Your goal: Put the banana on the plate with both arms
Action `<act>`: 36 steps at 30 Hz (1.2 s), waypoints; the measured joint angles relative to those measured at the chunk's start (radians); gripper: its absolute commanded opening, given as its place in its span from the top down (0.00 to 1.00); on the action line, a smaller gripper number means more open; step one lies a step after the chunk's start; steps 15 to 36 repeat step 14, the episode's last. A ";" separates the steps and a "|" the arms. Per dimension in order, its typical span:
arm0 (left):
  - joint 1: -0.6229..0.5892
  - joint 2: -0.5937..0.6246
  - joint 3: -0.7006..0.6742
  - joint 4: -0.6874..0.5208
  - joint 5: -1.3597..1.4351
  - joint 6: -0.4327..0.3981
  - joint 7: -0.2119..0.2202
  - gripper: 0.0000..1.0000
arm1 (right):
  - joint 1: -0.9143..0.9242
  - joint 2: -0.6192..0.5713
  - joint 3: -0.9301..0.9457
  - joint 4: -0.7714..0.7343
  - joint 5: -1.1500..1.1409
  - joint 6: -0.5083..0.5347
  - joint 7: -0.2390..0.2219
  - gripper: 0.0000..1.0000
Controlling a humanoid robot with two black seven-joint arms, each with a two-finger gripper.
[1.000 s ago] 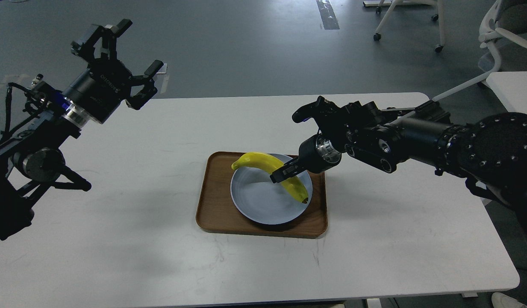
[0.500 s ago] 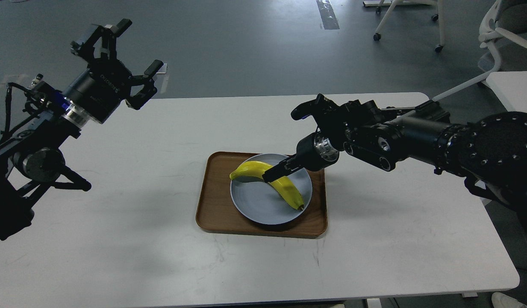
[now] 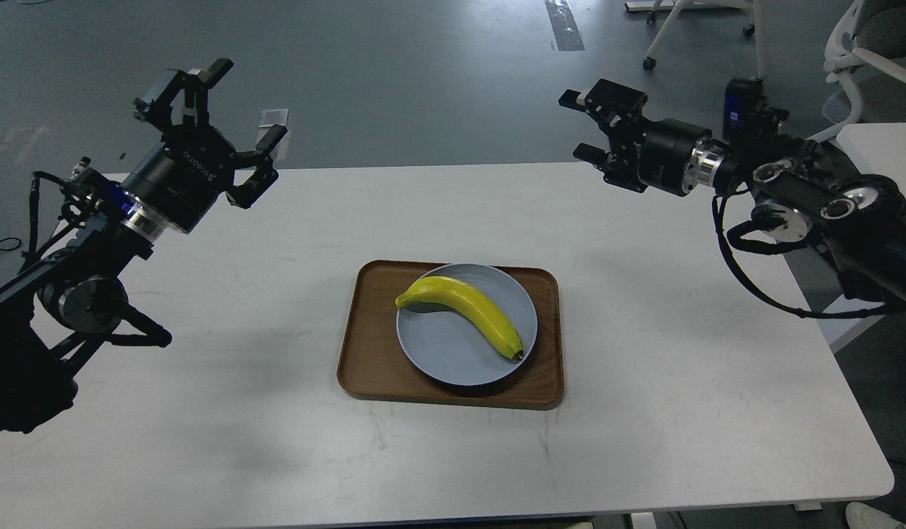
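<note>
The yellow banana lies across the pale blue-grey plate, stem end at the left, dark tip at the lower right. Nothing holds it. My left gripper is open and empty, raised above the table's far left. My right gripper is open and empty, raised above the table's far right, well away from the plate.
The plate sits on a brown wooden tray in the middle of the white table. Office chairs stand on the grey floor behind. A second white table edges in at the right.
My right gripper let go of the banana, which now rests on the plate, and rose up and back to the right. My left arm came down slightly.
</note>
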 measured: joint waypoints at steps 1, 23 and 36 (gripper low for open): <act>0.007 -0.006 -0.003 0.001 0.001 0.000 0.000 0.02 | -0.038 -0.002 0.050 -0.001 0.017 0.000 0.000 0.01; 0.054 -0.143 -0.006 0.131 0.009 0.006 0.005 0.02 | -0.216 0.012 0.255 -0.005 0.041 0.000 0.000 0.01; 0.054 -0.143 -0.006 0.131 0.009 0.006 0.005 0.02 | -0.216 0.012 0.255 -0.005 0.041 0.000 0.000 0.01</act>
